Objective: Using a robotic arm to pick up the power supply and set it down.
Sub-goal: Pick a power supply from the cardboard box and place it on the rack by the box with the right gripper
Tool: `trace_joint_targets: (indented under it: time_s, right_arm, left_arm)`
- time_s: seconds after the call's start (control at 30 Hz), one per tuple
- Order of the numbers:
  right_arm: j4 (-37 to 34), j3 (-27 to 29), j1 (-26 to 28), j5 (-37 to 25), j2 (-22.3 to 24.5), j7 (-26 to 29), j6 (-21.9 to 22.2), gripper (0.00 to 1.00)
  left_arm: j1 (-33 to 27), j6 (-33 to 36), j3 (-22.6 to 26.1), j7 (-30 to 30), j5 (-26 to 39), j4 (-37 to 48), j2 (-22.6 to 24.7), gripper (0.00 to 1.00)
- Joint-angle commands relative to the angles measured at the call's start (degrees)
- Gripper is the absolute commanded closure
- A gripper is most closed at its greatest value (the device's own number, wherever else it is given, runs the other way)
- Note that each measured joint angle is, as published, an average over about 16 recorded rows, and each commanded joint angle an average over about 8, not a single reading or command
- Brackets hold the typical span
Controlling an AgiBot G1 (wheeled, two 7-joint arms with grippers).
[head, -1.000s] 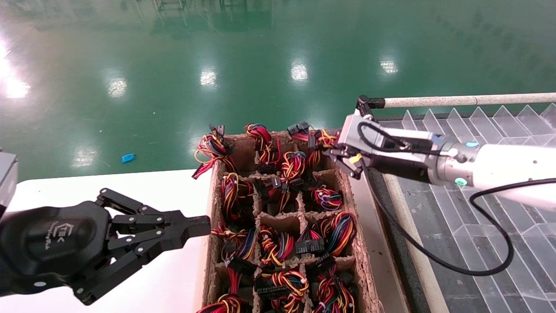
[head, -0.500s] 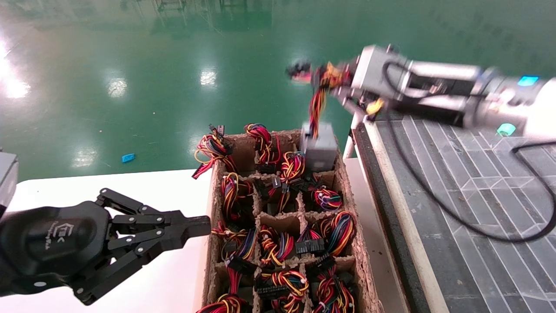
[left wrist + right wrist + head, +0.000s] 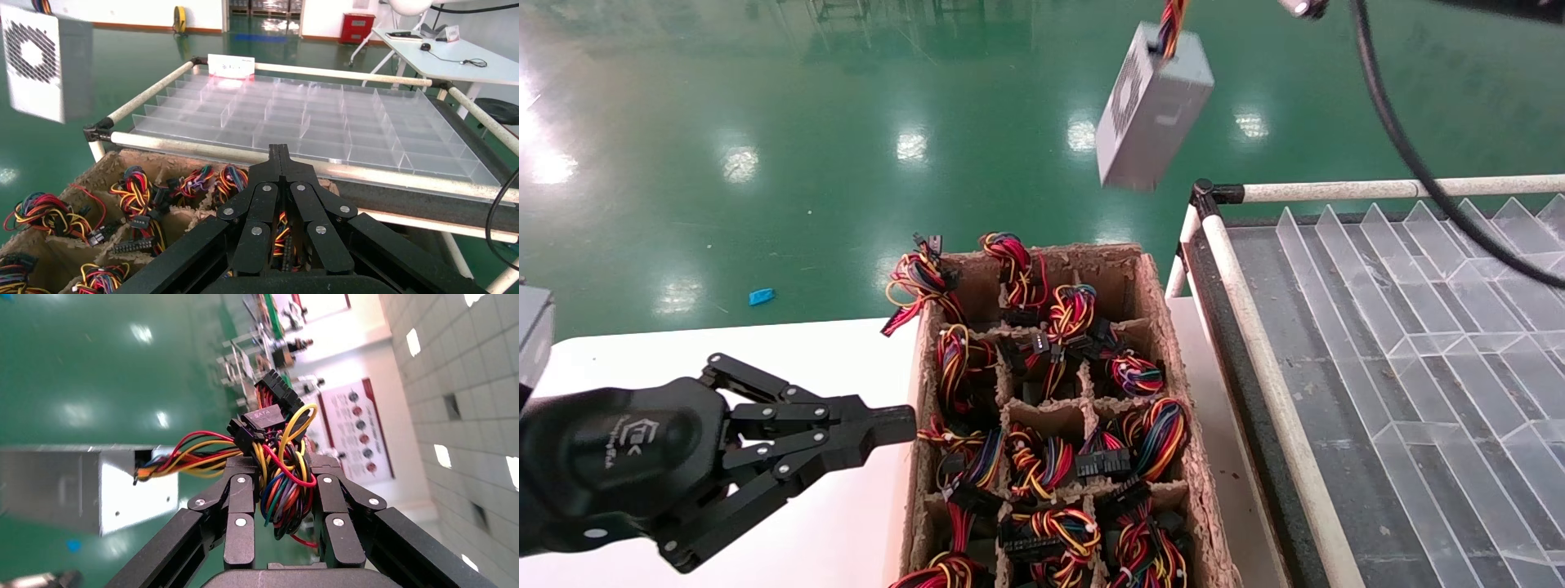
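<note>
The power supply (image 3: pixel 1152 114), a small grey metal box with a vent grille, hangs tilted in the air above the far end of the brown pulp tray (image 3: pixel 1150 282). It dangles by its coloured wires (image 3: pixel 1170 16). In the right wrist view my right gripper (image 3: pixel 280 462) is shut on that wire bundle (image 3: pixel 283 484), with the box (image 3: pixel 73 490) hanging off to one side. The gripper itself is past the top edge of the head view. My left gripper (image 3: pixel 891 425) is parked, shut and empty, beside the tray's left wall.
The tray holds several more wire bundles (image 3: pixel 1042 465) in its cells; its far right cell (image 3: pixel 1111 278) is empty. A clear plastic divider rack (image 3: pixel 1418 327) with a white tube frame (image 3: pixel 1336 190) stands to the right. The arm's black cable (image 3: pixel 1410 163) hangs over it.
My right gripper pulled the power supply out of the tray's far right cell by its wires and lifted it high; the box now swings free. The left arm has not moved.
</note>
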Motion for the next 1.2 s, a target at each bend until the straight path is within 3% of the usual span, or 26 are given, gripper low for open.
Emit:
trace_joint_targets:
  time_s: [0.03, 0.77, 1.2]
  right_arm:
    - [-0.24, 0.04, 1.05, -0.97, 0.23, -0.97, 0.23, 1.0]
    - [-11.28, -2.1, -1.22, -8.12, 3.8, -5.12, 1.28, 1.0]
    - [-22.99, -2.94, -0.64, -7.23, -1.75, -10.99, 4.53, 1.0]
  left_arm:
    - [0.0, 0.0, 0.0, 0.0, 0.0, 0.0, 0.0, 1.0]
    - [0.0, 0.0, 0.0, 0.0, 0.0, 0.0, 0.0, 1.0]
    - [0.0, 0.0, 0.0, 0.0, 0.0, 0.0, 0.0, 1.0]
